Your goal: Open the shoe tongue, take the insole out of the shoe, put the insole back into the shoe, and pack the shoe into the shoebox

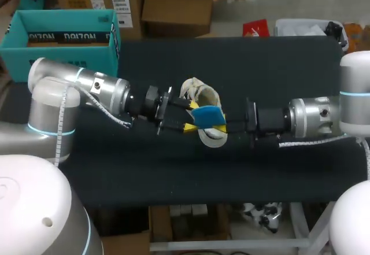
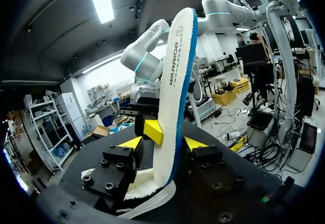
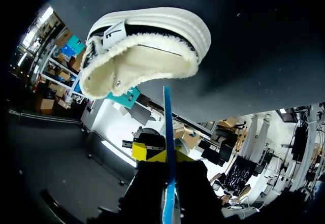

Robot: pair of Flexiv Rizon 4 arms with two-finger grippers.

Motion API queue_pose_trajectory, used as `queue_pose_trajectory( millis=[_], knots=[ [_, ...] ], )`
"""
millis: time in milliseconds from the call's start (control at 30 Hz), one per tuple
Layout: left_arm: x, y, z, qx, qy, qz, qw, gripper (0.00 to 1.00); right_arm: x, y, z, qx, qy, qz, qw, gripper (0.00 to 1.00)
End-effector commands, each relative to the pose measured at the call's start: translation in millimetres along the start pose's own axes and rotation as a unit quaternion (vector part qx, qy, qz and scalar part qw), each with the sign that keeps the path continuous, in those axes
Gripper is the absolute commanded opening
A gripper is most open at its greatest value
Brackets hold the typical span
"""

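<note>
Head view, left to right: teal box [image 1: 69, 37] sits upper left, at the table [image 1: 277, 70] edge, well apart from the rest. L arm comes in from the left. The L pincer [image 1: 189, 116] is mid-frame, just left of the shoe [image 1: 207, 96]. The shoe lies at centre w/ its long axis running approx. up-down in the frame. The blue insole [image 1: 207, 116] stands above it, btw. the two pincers. R arm comes in from the right, w/ the R pincer [image 1: 224, 123] at the insole's right side.

L wrist view: L pincer [image 2: 163, 145] has its fingers wide apart, i.e. open. The insole [image 2: 175, 82] stands on end btw. them, near one tip and clear of the other. The shoe's fleecy lining [image 2: 144, 186] is just under the fingers. One R fingertip [image 2: 152, 131] shows against the insole's far side.

R wrist view: R pincer [image 3: 165, 155] is closed on the insole [image 3: 167, 132], seen edge-on as a thin blue line running straight ahead. The shoe [image 3: 147, 51] is ahead of it, fleece-lined opening facing the pincer.

Judgement: the insole stands upright above the shoe, its long axis across the R arm; the R arm has it and the coming move is prob. a hand-over to the L pincer. Whether it is mid-removal or mid-return can't be told. Can't tell either if the shoe rests on the table. The L pincer is round the insole and prob. about to grip it. Boxing is not yet begun, and the box lies on the L arm's side.
</note>
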State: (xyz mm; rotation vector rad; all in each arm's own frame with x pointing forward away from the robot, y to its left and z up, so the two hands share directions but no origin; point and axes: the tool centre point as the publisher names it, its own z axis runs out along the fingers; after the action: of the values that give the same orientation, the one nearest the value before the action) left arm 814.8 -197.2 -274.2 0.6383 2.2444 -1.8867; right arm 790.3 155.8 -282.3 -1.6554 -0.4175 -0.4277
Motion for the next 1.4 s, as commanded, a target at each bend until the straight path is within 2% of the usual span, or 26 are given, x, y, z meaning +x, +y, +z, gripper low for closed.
queue_pose_trajectory(
  millis=[33,100,333,467,500,533,567,800,900,1000,1233,1400],
  knots=[
    [0.8,-0.2,6.8,-0.001,-0.062,-0.002,0.998,0.48,-3.2,-0.7,-0.5,-0.002,0.005,-0.002,1.0,0.0],
    [-0.2,0.4,8.1,-0.003,-0.063,-0.002,0.998,0.41,-3.4,-0.9,-0.4,-0.003,0.005,-0.003,1.0,0.0],
    [-1.3,4.2,12.0,-0.01,-0.057,-0.008,0.998,0.0,-3.1,-2.5,-0.8,-0.006,0.006,-0.007,1.0,0.0],
    [-0.7,7.5,13.8,-0.016,-0.047,-0.007,0.999,0.0,-2.2,-1.8,-0.8,-0.005,0.004,-0.009,1.0,0.0],
    [-0.6,7.9,14.0,-0.019,-0.045,-0.006,0.999,0.0,-1.5,-1.7,-0.8,-0.005,0.004,-0.01,1.0,0.35],
    [-0.7,8.4,14.1,-0.021,-0.043,-0.003,0.999,0.0,-0.7,-1.7,-1.1,-0.007,0.003,-0.01,1.0,0.79],
    [-1.0,8.9,14.0,-0.025,-0.044,0.0,0.999,0.0,0.1,-2.2,-2.1,-0.009,0.003,-0.011,1.0,1.0],
    [-10.0,10.4,9.6,-0.049,-0.052,0.035,0.997,0.0,-0.6,-5.3,-16.1,-0.028,0.007,-0.019,0.999,1.0],
    [-15.0,13.3,8.4,-0.058,-0.044,0.061,0.996,0.0,-1.2,-3.9,-19.2,-0.039,0.011,-0.018,0.999,1.0],
    [-20.8,20.0,10.2,-0.07,-0.02,0.086,0.994,0.0,-1.2,-0.8,-20.9,-0.047,0.015,-0.017,0.999,1.0],
    [-27.2,30.3,10.0,-0.046,0.022,0.114,0.992,0.0,3.4,11.0,-20.6,-0.064,0.025,-0.014,0.998,1.0],
    [-34.4,38.6,15.8,-0.046,0.035,0.119,0.991,0.0,11.0,16.6,-17.6,-0.073,0.033,-0.015,0.997,1.0]
  ],
)
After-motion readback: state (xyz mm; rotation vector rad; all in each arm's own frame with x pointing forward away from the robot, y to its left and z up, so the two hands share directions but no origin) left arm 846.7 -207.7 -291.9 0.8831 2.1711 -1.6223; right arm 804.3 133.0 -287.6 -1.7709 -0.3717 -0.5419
